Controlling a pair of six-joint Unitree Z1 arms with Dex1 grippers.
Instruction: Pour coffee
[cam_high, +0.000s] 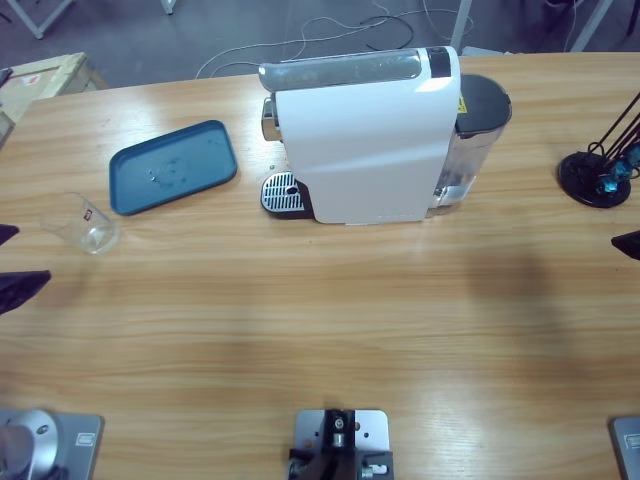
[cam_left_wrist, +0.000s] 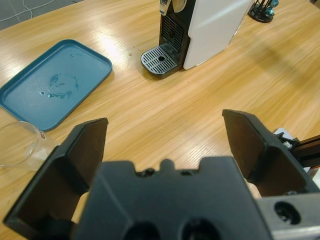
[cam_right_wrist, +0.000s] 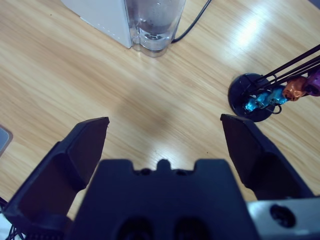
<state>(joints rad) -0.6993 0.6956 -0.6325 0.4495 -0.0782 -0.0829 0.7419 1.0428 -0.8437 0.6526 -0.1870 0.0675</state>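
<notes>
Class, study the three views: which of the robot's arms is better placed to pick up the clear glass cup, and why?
Probably the left. The clear glass cup lies just beside the open left hand, next to the blue tray. The right hand, also open, faces the capsule stand at the table's other end.

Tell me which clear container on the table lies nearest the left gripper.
The small clear glass cup lying on the wood beside the blue rectangular tray; the other clear container, the coffee machine's water tank, stands at the machine's far end.
</notes>
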